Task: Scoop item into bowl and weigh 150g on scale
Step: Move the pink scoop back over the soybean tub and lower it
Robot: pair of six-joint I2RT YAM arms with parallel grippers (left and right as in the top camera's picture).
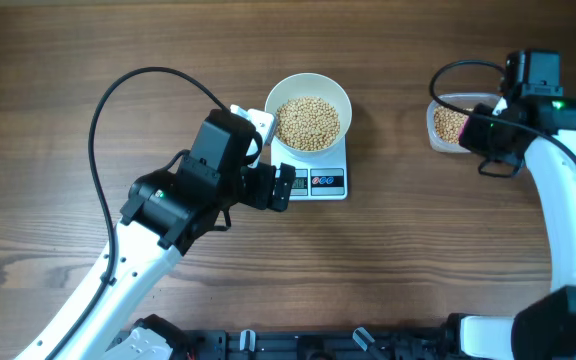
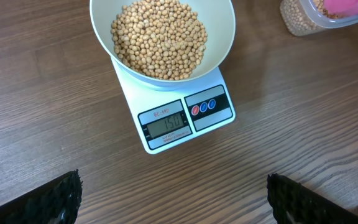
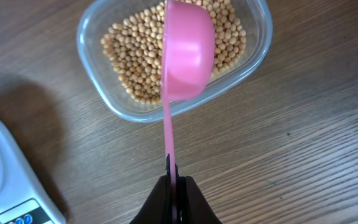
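The white bowl (image 1: pixel 308 80) sits on the kitchen scale (image 1: pixel 320 183) near the middle of the wooden desk (image 1: pixel 68 60), covering only the back of the scale so that the scale's front part shows. The bowl holds a heap of tan beans (image 1: pixel 308 122). In the left wrist view the grey display (image 2: pixel 164 123) shows digits that look like 150, with a dark button panel beside it.

The left hand (image 1: pixel 286 188) is just beside the scale's left front corner. Its jaws are spread wide and hold nothing. In its own camera the two dark fingers (image 2: pixel 55 199) stand far apart at the bottom corners, with bare desk between them.

The right hand (image 3: pixel 174 186) is well apart from the scale, at the right side of the desk. Its jaws are pinched tight on the thin handle of a pink scoop (image 3: pixel 188 53). The cup of the scoop lies over a clear plastic tub (image 3: pixel 98 93) that has more of the same beans inside. Whether the cup touches those beans cannot be told. The tub stands on the desk, to the right of the bowl.
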